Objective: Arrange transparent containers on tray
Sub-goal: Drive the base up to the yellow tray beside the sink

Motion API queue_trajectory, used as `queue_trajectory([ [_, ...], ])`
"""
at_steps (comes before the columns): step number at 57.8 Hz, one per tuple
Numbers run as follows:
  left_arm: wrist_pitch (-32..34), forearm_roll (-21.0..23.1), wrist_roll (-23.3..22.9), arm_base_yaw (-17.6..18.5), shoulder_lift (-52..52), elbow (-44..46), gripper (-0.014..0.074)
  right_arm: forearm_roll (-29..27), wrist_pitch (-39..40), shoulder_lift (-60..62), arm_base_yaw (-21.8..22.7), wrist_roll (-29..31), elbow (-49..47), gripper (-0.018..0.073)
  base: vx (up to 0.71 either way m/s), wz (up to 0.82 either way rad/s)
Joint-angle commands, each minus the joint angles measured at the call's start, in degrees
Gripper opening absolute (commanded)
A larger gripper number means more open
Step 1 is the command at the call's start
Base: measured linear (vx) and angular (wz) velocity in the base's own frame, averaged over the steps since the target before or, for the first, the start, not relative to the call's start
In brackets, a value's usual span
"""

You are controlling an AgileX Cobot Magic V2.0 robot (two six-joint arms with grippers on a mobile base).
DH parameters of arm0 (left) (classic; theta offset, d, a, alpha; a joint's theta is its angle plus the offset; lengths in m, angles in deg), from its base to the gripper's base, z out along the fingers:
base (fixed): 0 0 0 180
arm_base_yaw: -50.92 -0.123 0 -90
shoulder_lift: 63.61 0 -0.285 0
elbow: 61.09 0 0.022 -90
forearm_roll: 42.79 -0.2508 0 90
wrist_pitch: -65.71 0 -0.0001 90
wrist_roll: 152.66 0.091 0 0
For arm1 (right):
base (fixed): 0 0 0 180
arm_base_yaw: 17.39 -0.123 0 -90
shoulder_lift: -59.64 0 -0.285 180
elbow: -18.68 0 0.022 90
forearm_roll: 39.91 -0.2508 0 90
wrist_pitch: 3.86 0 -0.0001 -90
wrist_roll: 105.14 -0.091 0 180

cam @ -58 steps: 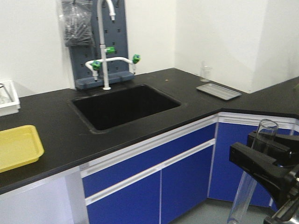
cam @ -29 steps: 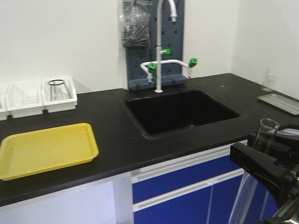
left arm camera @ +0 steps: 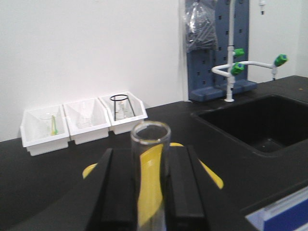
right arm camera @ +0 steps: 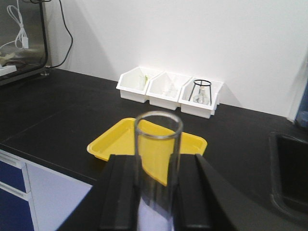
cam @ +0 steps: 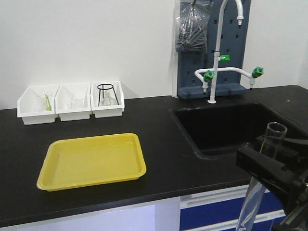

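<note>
We log nothing placed yet: left gripper (left arm camera: pixel 150 179) clamped on left test tube (left arm camera: pixel 150 144), right gripper (right arm camera: pixel 156 179) clamped on right test tube (right arm camera: pixel 158 139), yellow tray (cam: pixel 91 161) bare ahead of and below both.

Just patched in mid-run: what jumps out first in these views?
The bright yellow tray sits empty on the black counter, in front of three white bins. Filling each wrist view, the left claw grips one glass tube upright and the right claw grips a second tube. A deep black sink lies to the right.
</note>
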Motion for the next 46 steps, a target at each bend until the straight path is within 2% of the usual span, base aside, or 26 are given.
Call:
queue_trajectory([
  [1,4.27,0.22,-0.15,0.34,-0.07,1.75,0.0146,0.73,4.87,0.31,0.13,0.63,-1.81,0.0113,0.19,0.25],
  [46,4.27,0.22,-0.15,0.34,-0.07,1.75,0.0146,0.73,4.93,0.31,0.13,0.63,-1.81,0.0113,0.25,0.18],
])
